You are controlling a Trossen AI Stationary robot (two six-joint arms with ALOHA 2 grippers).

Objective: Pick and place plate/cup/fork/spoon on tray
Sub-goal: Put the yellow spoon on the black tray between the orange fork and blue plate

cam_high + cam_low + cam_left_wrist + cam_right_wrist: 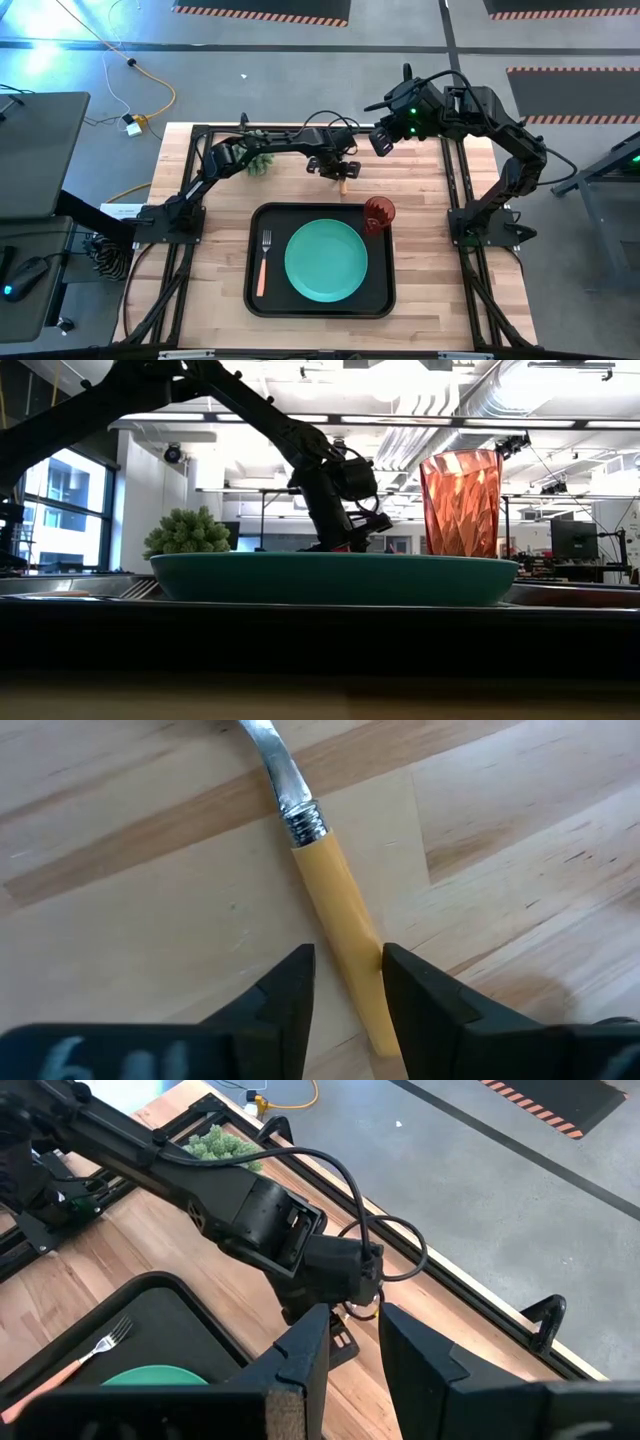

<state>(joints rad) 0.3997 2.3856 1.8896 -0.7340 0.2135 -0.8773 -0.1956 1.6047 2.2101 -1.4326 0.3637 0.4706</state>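
The left gripper (348,982) reaches down to the wooden table (430,300) behind the tray (262,300), its fingers (290,990) parted on either side of the spoon (330,890). The tan-orange handle passes between the jaws at a slant and sits close against one finger; the jaws have not yet pinched it. The spoon lies flat on the bare wood, its metal neck pointing away from the wrist.

Probable fault: because the handle crosses the gap at an angle, a closing pinch could twist it, skid it along the smooth boards, or catch only its tip, so that it swings or drops on the lift. The cup (379,213) stands on the tray's far right corner, near the carry path, and looks easy to knock.

The right gripper (352,1342) hangs raised over the table's far right edge, jaws ajar and empty.

Already on the tray: the plate (325,261) at centre and the fork (265,262) along its left side.

Surface: pale butcher-block planks in a black frame, with a spiky green plant (262,162) at the back. Room: grey floor, striped mats, a yellow cable; beyond, an open workshop with ceiling ducts and windows.
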